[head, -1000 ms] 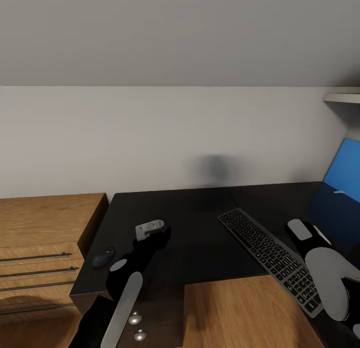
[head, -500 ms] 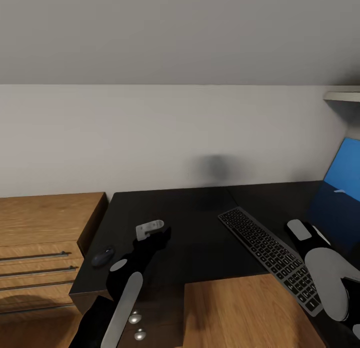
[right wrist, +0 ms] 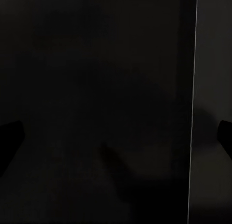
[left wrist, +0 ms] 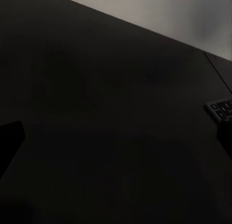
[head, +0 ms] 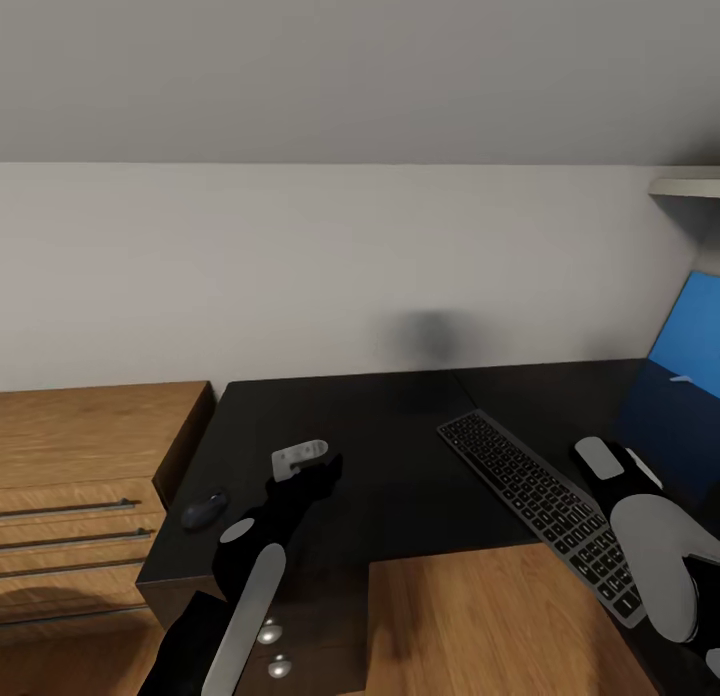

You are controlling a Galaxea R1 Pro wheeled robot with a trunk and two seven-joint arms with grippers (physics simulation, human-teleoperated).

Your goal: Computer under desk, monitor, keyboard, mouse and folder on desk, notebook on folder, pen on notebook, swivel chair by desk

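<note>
Two items, the keyboard and mouse, lie well apart on the desk (grippers' jaw states I cannot tell), so the mouse seems to need moving.

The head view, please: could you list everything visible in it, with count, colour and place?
desk: one, glossy black top, centre, against the wall
keyboard: one, black keys in a silver-grey frame, lying diagonally on the desk's right part
mouse: one, dark grey, near the desk's left edge
monitor: one, bright blue, at the right edge, tilted up
wooden cabinet: one, light wood with bar handles, left of the desk
shelf: one, white, upper right
left gripper: one, grey, over the desk right of the mouse
right arm: one, black and grey, lower right
</note>
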